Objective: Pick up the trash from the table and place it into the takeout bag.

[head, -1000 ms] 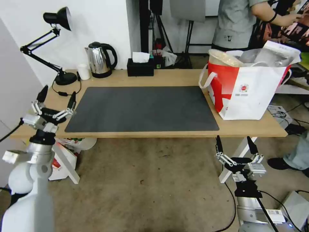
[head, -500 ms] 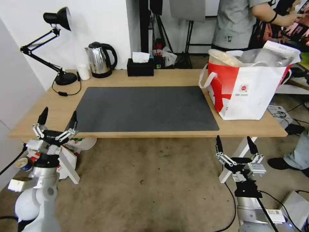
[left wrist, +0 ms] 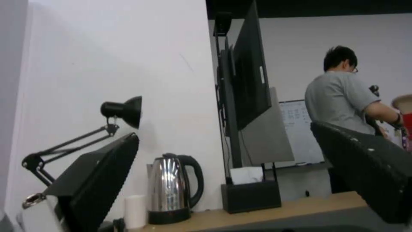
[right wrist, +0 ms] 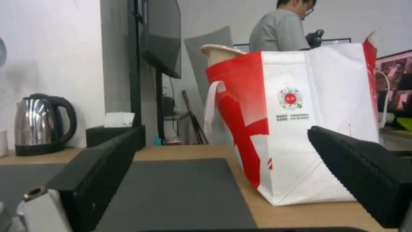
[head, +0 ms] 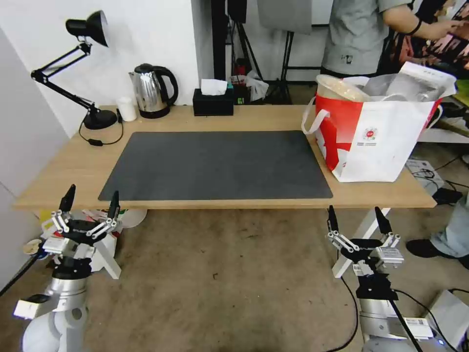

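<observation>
both grippers, left (head: 90,202) and right (head: 355,219), hang spread-fingered below the counter's (head: 244,116) near edge; takeout bag (head: 386,142) packed, task seemingly finished.

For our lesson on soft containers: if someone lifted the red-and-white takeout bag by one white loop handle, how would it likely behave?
The red-and-white fabric takeout bag would probably sag and tilt, since its thin walls already crease. It looks top-heavy: a beige bowl and silver lining rise above its rim. The white loop handle looks floppy.
</observation>
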Robot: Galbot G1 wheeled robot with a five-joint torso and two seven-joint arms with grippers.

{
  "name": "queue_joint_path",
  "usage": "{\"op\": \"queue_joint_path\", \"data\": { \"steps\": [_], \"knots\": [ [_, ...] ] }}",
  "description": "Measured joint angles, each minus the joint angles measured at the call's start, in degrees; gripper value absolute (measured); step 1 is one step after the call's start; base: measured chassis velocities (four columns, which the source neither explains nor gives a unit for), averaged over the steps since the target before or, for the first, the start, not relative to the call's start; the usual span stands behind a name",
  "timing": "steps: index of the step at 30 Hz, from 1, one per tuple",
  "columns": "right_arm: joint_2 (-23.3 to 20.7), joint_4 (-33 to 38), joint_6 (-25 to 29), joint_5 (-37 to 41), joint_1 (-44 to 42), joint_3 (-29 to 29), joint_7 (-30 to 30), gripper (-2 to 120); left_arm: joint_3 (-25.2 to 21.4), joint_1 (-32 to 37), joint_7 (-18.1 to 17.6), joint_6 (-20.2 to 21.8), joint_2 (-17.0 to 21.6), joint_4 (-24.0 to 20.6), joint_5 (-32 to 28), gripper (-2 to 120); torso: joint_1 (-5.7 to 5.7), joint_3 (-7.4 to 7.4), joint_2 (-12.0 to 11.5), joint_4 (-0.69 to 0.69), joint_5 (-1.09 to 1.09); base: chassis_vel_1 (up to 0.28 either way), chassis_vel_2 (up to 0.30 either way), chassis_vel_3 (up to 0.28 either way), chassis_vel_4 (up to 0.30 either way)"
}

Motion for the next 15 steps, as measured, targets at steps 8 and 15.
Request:
{"op": "queue_joint_path", "data": {
  "steps": [8,15],
  "knots": [
    [0.0,0.0,0.0,0.0,0.0,0.0,0.0,100,-0.4,1.1,4.0,-2.9,0.1,5.6,-1.1,100,0.00,0.01,0.0,0.00,0.00,0.000,0.000,0.000,0.000],
    [0.0,0.0,0.0,0.0,0.0,0.0,0.0,100,0.0,1.5,5.8,-4.9,0.1,8.5,-1.4,100,0.00,0.01,0.0,0.00,0.00,0.000,0.000,0.000,0.000]
  ]
}}
